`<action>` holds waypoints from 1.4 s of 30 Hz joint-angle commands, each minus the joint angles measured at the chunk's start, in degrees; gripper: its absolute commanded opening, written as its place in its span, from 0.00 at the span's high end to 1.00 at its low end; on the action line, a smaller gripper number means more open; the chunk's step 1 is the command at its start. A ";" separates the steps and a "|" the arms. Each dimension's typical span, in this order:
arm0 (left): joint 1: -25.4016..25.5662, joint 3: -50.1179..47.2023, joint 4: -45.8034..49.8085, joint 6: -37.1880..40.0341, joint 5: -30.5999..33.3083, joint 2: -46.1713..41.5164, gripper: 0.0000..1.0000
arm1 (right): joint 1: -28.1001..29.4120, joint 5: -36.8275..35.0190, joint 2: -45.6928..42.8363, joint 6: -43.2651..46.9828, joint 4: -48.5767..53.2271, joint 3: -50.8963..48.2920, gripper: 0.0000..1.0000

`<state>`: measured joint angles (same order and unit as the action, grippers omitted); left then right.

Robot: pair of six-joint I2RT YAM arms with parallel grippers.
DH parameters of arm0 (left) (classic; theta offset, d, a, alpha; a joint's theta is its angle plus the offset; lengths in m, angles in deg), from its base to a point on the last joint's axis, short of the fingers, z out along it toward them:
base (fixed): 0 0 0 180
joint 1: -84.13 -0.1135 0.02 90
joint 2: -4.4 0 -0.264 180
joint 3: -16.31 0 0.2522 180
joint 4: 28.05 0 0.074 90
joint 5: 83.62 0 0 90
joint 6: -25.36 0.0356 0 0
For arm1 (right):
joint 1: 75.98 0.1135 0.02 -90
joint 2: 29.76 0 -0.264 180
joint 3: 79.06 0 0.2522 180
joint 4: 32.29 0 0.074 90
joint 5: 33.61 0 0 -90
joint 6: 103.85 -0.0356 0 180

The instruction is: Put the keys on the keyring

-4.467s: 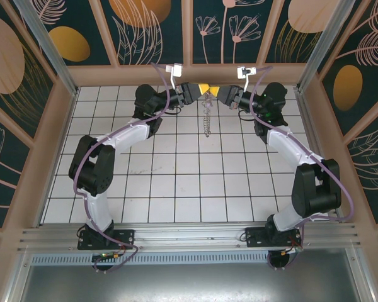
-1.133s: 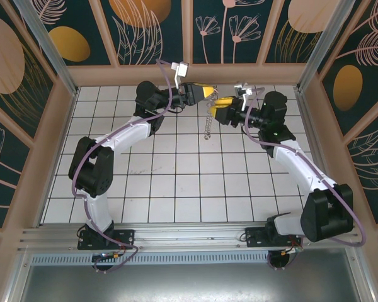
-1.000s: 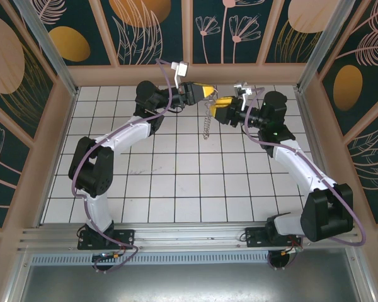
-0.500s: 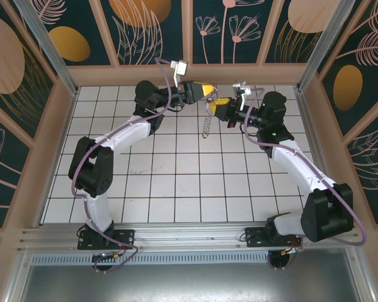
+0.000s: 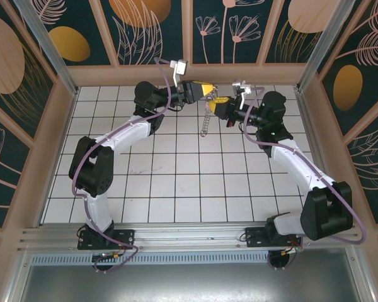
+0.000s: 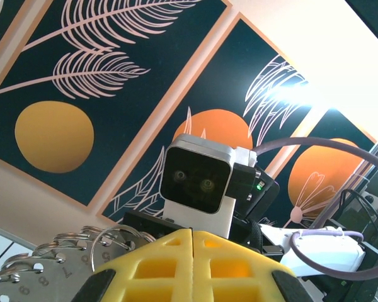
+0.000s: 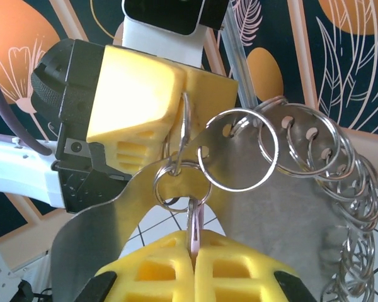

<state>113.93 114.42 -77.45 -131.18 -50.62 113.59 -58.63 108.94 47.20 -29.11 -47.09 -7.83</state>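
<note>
Above the counter (image 5: 176, 189), the left hand (image 5: 206, 90) pinches the keyring (image 5: 207, 108) (its metal pieces (image 5: 204, 128) dangle below), while the right hand (image 5: 217, 100), just beside it, is clamped on the lilac-tagged key (image 7: 195, 221).

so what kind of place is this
Probably a robot test cell rather than a home: a white tiled floor, boxed in by leaf-and-sun wall panels, with an aluminium rail carrying the arm bases.

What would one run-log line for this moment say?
left gripper: shut on keyring | right gripper: shut on key | keyring: hanging above table
</note>
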 commanded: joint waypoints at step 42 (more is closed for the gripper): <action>0.43 -1.06 17.65 21.89 0.65 -4.65 1.00 | -2.49 -5.60 -5.20 10.96 28.98 10.43 1.00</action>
<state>113.95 113.64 -59.81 -111.12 -50.03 111.40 -60.75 102.49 43.01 -18.62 -17.60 -0.18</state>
